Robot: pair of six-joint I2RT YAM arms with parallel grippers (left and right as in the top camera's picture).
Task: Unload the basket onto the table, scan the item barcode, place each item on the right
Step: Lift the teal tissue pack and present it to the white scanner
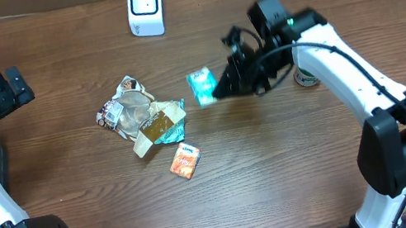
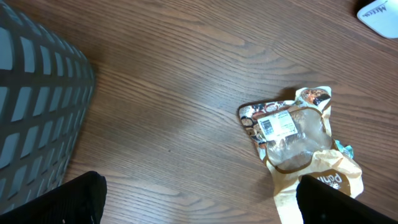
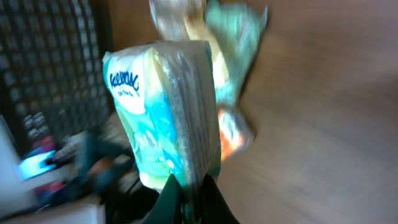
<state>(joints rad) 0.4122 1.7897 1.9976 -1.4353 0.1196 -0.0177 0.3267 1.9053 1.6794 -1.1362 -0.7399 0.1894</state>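
My right gripper [image 1: 216,90] is shut on a teal tissue pack [image 1: 201,86] and holds it off the table, right of the wrapper pile. In the right wrist view the pack [image 3: 163,106] stands on end, its seam pinched between the gripper [image 3: 194,198] tips. No barcode shows on it. The white scanner [image 1: 145,7] stands at the far edge; its corner [image 2: 379,11] shows in the left wrist view. My left gripper [image 1: 25,88] hangs open at the far left, and its wide-apart gripper [image 2: 199,204] tips hold nothing above bare wood.
A pile of crumpled snack wrappers [image 1: 140,115] lies left of centre, with a labelled clear bag [image 2: 289,127] on top. An orange packet [image 1: 184,161] lies nearer the front. A can [image 1: 307,76] stands behind my right arm. A dark mesh basket [image 2: 37,93] sits at the left.
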